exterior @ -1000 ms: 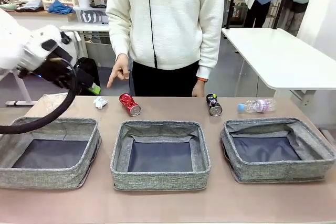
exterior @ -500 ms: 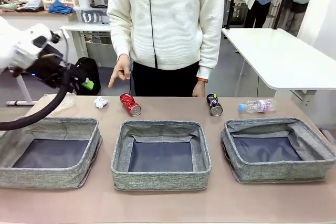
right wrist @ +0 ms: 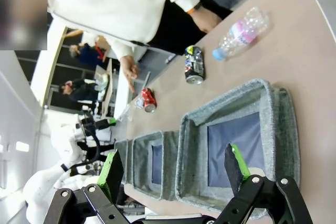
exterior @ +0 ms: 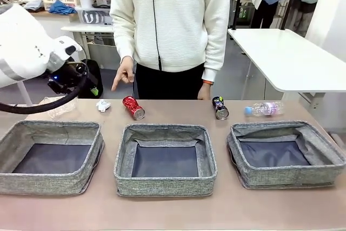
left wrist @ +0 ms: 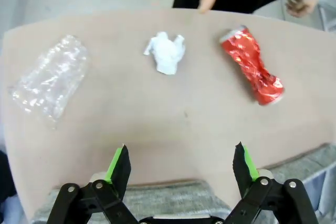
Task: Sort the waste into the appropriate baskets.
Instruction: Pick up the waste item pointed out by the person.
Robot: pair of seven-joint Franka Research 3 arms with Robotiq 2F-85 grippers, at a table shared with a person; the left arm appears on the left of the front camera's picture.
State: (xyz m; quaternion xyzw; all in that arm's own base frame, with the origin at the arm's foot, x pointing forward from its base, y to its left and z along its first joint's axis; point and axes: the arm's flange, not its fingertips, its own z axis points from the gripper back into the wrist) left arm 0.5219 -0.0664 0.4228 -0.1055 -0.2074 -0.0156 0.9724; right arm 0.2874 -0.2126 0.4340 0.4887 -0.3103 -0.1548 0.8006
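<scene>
A crumpled white paper ball (left wrist: 167, 52) lies on the tan desk (left wrist: 157, 124) at twelve o'clock from the left claw (left wrist: 182, 163), jaws apart and empty, a dented red can (left wrist: 252, 65) at two, a crushed clear plastic bag (left wrist: 50, 81) at ten, while the right claw (right wrist: 170, 167), likewise apart, faces a grey fabric basket (right wrist: 286, 129).

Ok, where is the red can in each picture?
Front: can on the table, behind the far left corner of the middle basket.
Left wrist: can at upper right, to the right of the paper ball.
Right wrist: can small, left of centre.
Shared landmark: the person's hand pointing down just beyond it.
</scene>
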